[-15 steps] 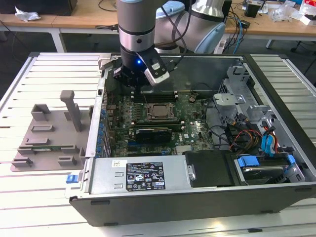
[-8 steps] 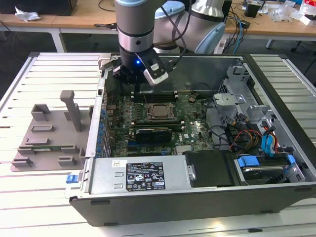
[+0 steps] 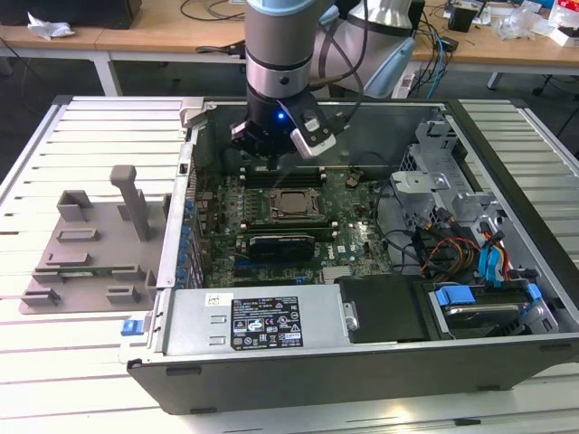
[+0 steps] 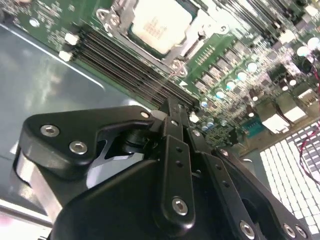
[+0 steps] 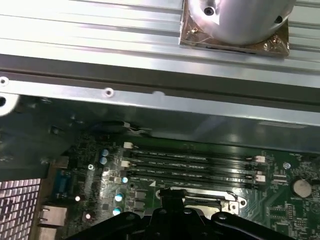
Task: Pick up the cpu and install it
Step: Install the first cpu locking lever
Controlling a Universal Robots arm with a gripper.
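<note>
Currently, the open computer case [image 3: 317, 380] lies on the slatted table [image 3: 81, 362], with the green motherboard [image 3: 353, 244] inside. The hand [image 4: 171, 105] hangs above the memory slots [image 4: 120, 60], fingers together and holding nothing. Risk: a low sideways pass would likely scrape the slots or the socket [image 4: 192, 42]. The cpu [image 4: 159, 22] sits in that socket, a pale silvery square with a thin dark rim.

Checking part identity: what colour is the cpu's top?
Pale silvery, with a darker rim. The cpu shows best in the second wrist view.
</note>
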